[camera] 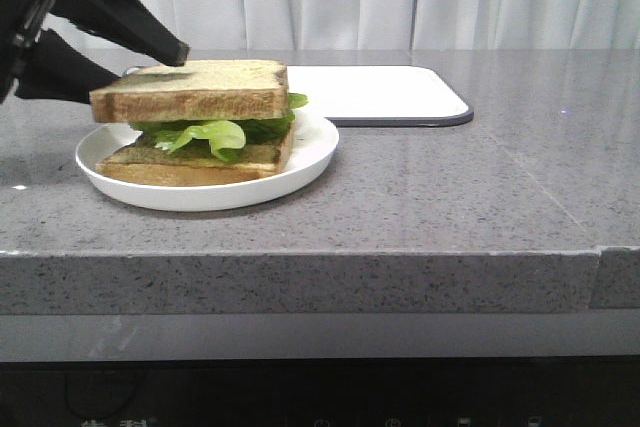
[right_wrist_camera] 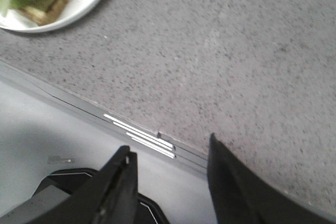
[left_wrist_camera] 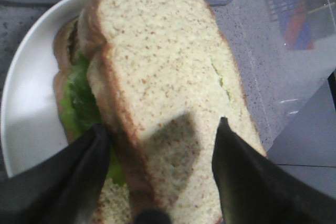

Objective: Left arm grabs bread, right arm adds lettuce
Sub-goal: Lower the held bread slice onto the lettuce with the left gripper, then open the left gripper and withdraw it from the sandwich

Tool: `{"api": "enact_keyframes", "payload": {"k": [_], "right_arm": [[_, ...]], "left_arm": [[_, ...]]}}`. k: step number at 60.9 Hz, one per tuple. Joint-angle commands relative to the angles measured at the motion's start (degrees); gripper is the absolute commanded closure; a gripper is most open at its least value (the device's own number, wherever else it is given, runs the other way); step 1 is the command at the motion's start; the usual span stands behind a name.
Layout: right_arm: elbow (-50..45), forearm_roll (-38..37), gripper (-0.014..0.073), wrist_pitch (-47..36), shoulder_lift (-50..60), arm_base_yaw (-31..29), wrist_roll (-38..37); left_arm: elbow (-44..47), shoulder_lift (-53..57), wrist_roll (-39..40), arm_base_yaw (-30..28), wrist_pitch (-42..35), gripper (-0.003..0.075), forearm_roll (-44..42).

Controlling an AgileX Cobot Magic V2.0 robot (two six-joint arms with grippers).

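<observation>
Fingers of the left arm [left_wrist_camera: 157, 182] are open at the left end of the bread [camera: 190, 90] resting on the lettuce [camera: 205, 134]; soft crumb, so squeeze lightly. Right arm [right_wrist_camera: 168, 182] hangs spread, empty.

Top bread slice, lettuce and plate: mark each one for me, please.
Top bread slice [camera: 195, 90], front view, on its crust side facing the camera.
Lettuce [camera: 212, 135], front view, on the pale leaf sticking out between the slices.
Plate [camera: 312, 152], front view, on the bare white rim at its right.
</observation>
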State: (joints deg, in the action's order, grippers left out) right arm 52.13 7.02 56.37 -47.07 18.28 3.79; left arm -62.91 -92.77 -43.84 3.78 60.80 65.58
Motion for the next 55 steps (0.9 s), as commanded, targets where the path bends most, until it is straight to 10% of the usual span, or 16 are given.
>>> {"api": "enact_keyframes", "payload": {"k": [1, 39, 55], "right_arm": [[1.4, -2.7, 0.0253, -1.2, 0.6, -0.3, -2.5], [1.1, -8.7, 0.0253, -0.1, 10.3, -0.3, -11.2], [-0.7, -8.7, 0.0253, -0.7, 14.2, -0.3, -11.2]], "left_arm": [[-3.3, 4.8, 2.4, -0.4, 2.8, 0.0291, -0.7], [1.5, 43.1, 35.5, -0.4, -3.4, 0.0301, -52.2], [13.2, 62.9, 37.5, -0.4, -9.3, 0.0301, -56.1]]}}
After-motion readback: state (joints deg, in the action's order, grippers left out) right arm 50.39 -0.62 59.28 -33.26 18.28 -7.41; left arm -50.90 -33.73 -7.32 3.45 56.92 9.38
